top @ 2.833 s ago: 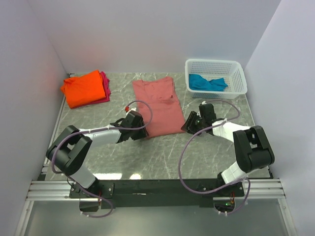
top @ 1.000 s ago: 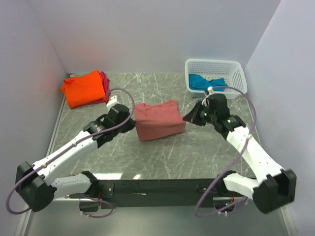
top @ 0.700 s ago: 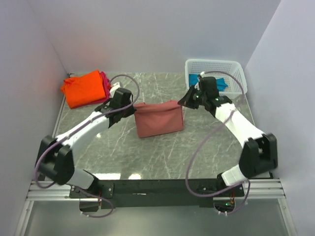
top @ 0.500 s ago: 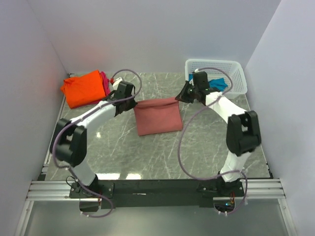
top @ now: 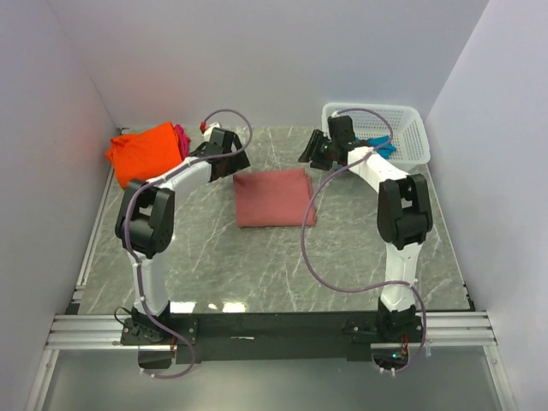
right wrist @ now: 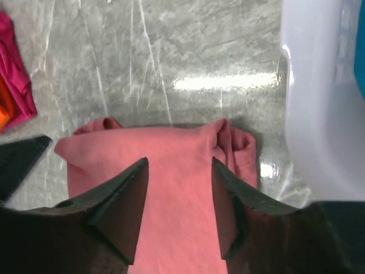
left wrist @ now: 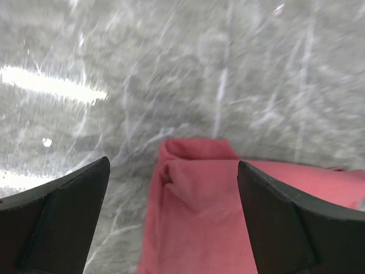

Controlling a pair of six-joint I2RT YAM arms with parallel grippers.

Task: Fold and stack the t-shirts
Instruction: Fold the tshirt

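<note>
A salmon-pink t-shirt [top: 272, 197] lies folded into a flat rectangle in the middle of the table. My left gripper [top: 235, 167] hovers over its far left corner, and the left wrist view shows the jaws wide open [left wrist: 173, 165] with the cloth [left wrist: 228, 217] lying loose beneath. My right gripper [top: 310, 157] is at the far right corner, open [right wrist: 179, 162] above the pink cloth [right wrist: 182, 228]. An orange t-shirt [top: 147, 152] is folded on a magenta one [top: 181, 139] at the back left. A teal t-shirt [top: 387, 147] lies in the basket, partly hidden by the right arm.
The white mesh basket [top: 409, 116] stands at the back right, its wall [right wrist: 313, 114] close beside my right gripper. Side walls enclose the table on the left, right and back. Both arms stretch far across the marble table [top: 257, 265] from the near edge.
Both grippers carried the pink shirt's near edge to the far side, folding it in half. Both were shut on the cloth and have now opened and let it go.
</note>
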